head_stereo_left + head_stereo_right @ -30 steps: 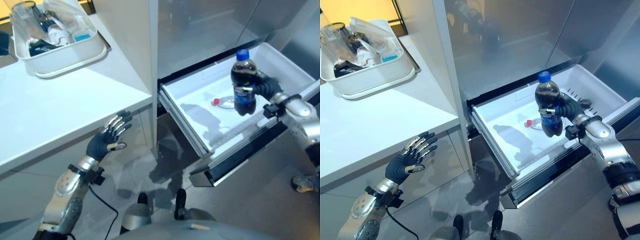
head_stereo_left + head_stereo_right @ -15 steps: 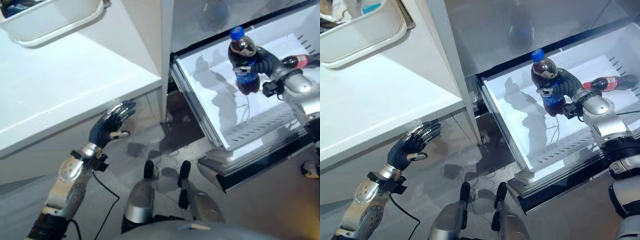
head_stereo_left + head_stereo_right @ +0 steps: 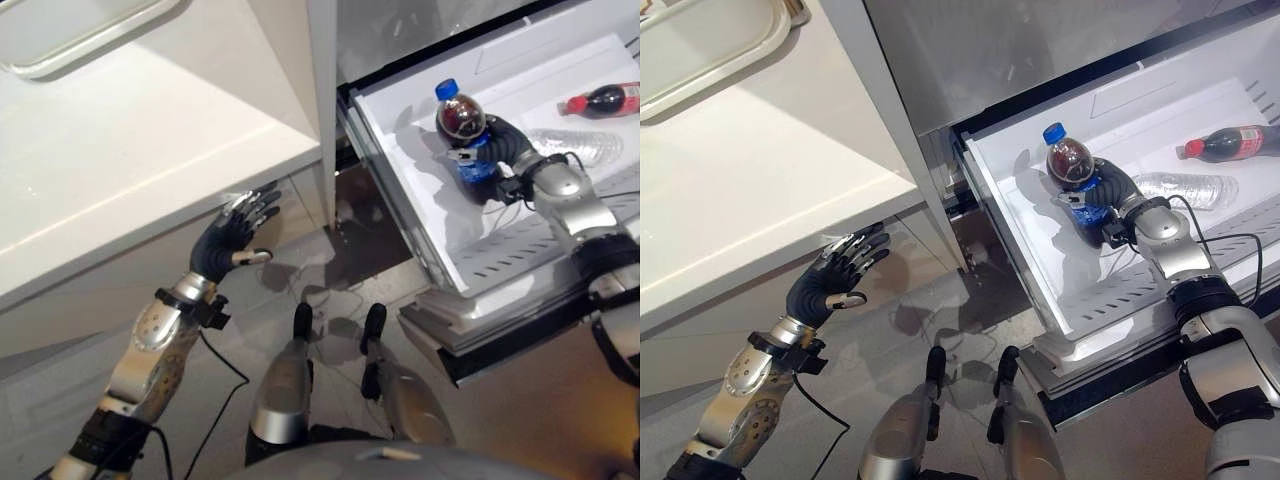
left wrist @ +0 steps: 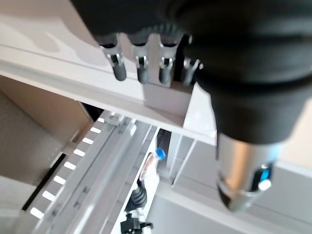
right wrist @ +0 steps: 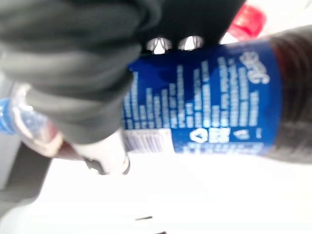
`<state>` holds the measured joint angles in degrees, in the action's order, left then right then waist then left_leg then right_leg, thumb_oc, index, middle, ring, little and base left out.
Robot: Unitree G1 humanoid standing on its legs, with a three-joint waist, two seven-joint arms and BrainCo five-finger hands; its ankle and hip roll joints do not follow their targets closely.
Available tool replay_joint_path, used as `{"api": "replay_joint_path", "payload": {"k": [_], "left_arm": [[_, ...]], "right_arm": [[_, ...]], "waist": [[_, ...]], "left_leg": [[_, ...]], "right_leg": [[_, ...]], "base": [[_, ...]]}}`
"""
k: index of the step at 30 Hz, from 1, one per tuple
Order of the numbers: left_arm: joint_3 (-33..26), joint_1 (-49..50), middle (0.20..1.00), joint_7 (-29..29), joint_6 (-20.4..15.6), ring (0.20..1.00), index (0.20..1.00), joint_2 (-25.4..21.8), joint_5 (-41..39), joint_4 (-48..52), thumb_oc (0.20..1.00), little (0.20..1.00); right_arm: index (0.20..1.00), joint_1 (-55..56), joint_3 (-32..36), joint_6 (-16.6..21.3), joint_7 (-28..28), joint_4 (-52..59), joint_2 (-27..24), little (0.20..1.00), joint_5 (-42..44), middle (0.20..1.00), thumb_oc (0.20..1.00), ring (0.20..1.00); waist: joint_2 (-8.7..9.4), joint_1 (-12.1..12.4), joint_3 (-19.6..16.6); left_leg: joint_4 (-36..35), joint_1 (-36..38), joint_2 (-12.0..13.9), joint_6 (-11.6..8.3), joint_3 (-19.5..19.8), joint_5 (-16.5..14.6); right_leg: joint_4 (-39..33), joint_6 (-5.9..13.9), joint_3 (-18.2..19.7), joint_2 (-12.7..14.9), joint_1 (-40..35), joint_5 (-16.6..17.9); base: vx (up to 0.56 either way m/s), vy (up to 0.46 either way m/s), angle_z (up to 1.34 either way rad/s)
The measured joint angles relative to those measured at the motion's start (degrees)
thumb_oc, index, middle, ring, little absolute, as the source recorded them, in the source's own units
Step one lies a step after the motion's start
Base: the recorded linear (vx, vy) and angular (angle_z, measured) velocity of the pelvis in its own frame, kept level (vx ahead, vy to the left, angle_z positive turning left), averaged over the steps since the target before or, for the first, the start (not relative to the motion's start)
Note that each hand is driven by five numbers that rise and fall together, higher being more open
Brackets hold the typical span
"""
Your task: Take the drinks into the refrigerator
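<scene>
While the right hand (image 3: 1110,195) wraps its fingers round the blue label, the dark cola bottle (image 3: 1076,190) is held well tilted inside the pulled-out white refrigerator drawer (image 3: 1040,250), blue cap up, base down near the drawer floor; whether the base touches the floor cannot be told. Its long axis runs at a strong slant. In the right wrist view the blue label (image 5: 204,102) crosses the frame with fingers (image 5: 158,45) curled over it. Farther along the drawer lie a clear water bottle (image 3: 1185,188) and, beyond it, a red-capped cola bottle (image 3: 1230,143), both on their sides. Slotted vents line the drawer's front section. Grey fridge doors rise behind. Left hand (image 3: 228,243) hangs with straight, spread fingers just below the white counter (image 3: 140,150) edge, well apart from the drawer. A white tray (image 3: 60,35) sits on the counter's far corner. Floor is grey and glossy.
</scene>
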<state>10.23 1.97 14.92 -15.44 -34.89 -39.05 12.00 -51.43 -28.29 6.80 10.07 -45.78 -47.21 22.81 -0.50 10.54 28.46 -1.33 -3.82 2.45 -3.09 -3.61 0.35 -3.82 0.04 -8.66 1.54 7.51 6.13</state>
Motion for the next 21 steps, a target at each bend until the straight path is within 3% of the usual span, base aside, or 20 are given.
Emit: {"api": "replay_joint_path", "payload": {"k": [9,14,15,16,17,21], "left_arm": [[0.4,-0.5,1.000,-2.2,-0.6,1.000,1.000,0.0,1.4,0.0,1.000,1.000],[0.4,-0.4,1.000,-3.0,-0.6,1.000,1.000,0.3,2.3,0.0,1.000,1.000],[0.4,-0.5,1.000,-3.3,-0.6,1.000,1.000,0.4,2.3,0.0,1.000,1.000],[0.4,-0.6,1.000,-3.4,-0.6,1.000,1.000,0.5,2.3,0.0,1.000,1.000],[0.4,-0.8,1.000,-3.5,-0.6,1.000,1.000,0.7,2.3,0.0,1.000,1.000],[0.3,-0.8,1.000,-3.7,-0.6,1.000,1.000,1.1,2.3,0.0,1.000,1.000]], "right_arm": [[0.200,-1.0,-1.1,-1.0,-2.4,-9.7,1.1,0.200,-13.5,0.200,0.200,0.200],[0.200,-2.0,-1.2,-1.1,-2.3,-12.0,1.9,0.200,-15.7,0.200,0.200,0.200],[0.351,-2.3,-1.3,-1.3,-2.3,-12.2,2.1,0.351,-16.0,0.351,0.351,0.351],[0.598,-2.7,-1.7,-1.4,-2.3,-12.1,2.1,0.598,-16.5,0.598,0.598,0.598],[1.000,-2.9,-1.7,-1.5,-2.3,-12.1,2.2,1.000,-17.0,1.000,1.000,1.000],[1.000,-3.1,-1.6,-1.9,-2.3,-12.2,2.2,1.000,-17.1,1.000,1.000,1.000]], "waist": [[0.00,0.0,0.0],[0.00,0.0,0.0],[0.01,-0.1,0.0],[0.02,-0.1,0.0],[0.04,-0.1,0.0],[0.07,-0.2,0.0]], "left_leg": [[0.7,-2.0,-0.4,0.06,2.0,0.7],[0.7,-2.1,-0.5,0.12,2.1,0.7],[0.7,-2.2,-0.5,0.12,2.0,0.7],[0.8,-2.5,-0.5,0.12,2.1,0.7],[0.9,-2.8,-0.5,0.12,2.1,0.7],[0.9,-2.9,-0.4,0.11,2.2,0.8]], "right_leg": [[0.6,-0.03,-1.7,0.6,1.0,-0.1],[0.6,-0.03,-1.7,0.7,1.1,-0.1],[0.6,-0.03,-1.7,0.7,1.1,-0.1],[0.6,-0.03,-1.7,0.7,1.3,-0.1],[0.7,-0.03,-1.7,0.7,1.6,-0.1],[1.0,-0.04,-1.7,0.7,1.8,-0.1]], "base": [[-0.01,-0.009,0.13],[0.00,0.000,0.01],[0.00,0.000,0.00],[0.00,0.000,0.00],[0.00,0.000,0.00],[0.00,0.000,0.00]]}}
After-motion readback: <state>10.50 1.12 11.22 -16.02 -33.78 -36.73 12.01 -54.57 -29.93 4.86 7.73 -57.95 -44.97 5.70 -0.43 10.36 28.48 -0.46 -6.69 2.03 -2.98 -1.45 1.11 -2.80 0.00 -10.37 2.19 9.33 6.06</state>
